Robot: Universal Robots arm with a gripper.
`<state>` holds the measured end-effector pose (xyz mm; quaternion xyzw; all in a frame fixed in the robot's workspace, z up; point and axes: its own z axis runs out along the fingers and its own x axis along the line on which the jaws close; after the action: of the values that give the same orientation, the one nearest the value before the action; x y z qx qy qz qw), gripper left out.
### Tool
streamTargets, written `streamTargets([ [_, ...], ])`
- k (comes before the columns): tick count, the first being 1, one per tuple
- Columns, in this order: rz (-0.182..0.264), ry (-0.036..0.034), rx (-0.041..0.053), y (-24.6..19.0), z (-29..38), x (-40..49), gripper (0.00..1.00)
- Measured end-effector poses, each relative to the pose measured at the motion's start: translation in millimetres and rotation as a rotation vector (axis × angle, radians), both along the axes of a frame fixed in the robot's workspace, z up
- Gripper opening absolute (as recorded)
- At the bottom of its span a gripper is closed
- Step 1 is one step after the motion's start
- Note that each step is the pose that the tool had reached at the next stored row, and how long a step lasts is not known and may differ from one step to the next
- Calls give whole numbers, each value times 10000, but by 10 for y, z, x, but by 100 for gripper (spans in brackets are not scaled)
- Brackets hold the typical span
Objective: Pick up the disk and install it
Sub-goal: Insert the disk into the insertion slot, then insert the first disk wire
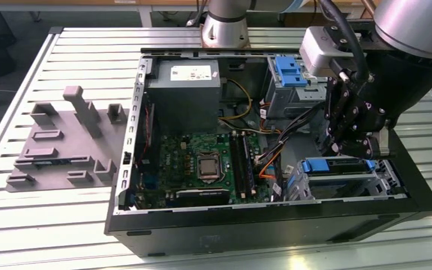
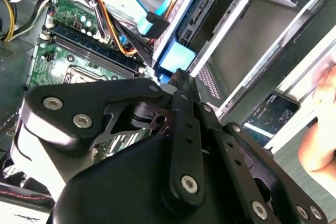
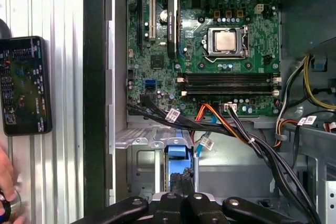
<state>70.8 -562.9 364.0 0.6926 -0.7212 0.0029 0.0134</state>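
Closest to the lens in both wrist views is the black linkage of the hand (image 3: pixel 180 183). It is clenched, its tips drawn together with no gap to be seen. They point at the blue plastic end of the disk (image 3: pixel 178 153), which sits in the silver drive cage (image 3: pixel 144 166). Whether the tips press on the blue end or stop just short of it, I cannot tell.

In the exterior view this cage stands in the near corner of the open computer case (image 1: pixel 276 228), at the exterior view's right. The arm (image 1: pixel 418 50) comes down over it from above.

A bundle of black, orange and blue cables (image 1: pixel 276 149) runs just beside the cage, on the exterior view's left of it. Past them the green motherboard (image 1: pixel 178 169) lies flat on the case floor, with a processor in its socket (image 1: pixel 209 167). Farther back stands the grey power supply box (image 1: pixel 182 84). A second blue bracket (image 1: pixel 287 70) on a metal cage stands to the exterior view's right of it.

The case rests on a slatted metal counter (image 1: pixel 51 225). On the counter, well to the exterior view's left of the case, lies a grey fixture plate (image 1: pixel 58 146) with upright blocks. In the first wrist view a phone (image 3: pixel 23 85) lies on the slats just outside the case wall. In the second wrist view a person's fingers (image 2: pixel 319 142) are near it.
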Motion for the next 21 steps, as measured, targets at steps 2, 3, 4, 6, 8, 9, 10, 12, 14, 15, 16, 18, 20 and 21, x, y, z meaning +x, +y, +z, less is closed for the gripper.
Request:
streamTargets([
  [2,1,-3,-2,0,0,0,11],
  [3,0,-5,-1,0,0,-1,11],
  [4,0,-6,0,0,0,0,11],
  [6,0,-7,-1,0,0,-1,11],
  [8,0,-7,-1,0,0,-1,11],
  [9,0,-7,-1,0,0,0,11],
  [10,0,-7,-1,0,0,0,11],
  [12,0,-8,-1,0,0,-1,11],
  [14,0,-9,0,0,0,0,11],
  [15,-1,-9,0,0,0,9,11],
  [16,-1,-9,1,0,-1,20,11],
  [18,-2,-9,0,0,-5,90,11],
  [20,0,-9,0,2,-9,174,11],
  [21,0,-9,1,5,-11,217,11],
])
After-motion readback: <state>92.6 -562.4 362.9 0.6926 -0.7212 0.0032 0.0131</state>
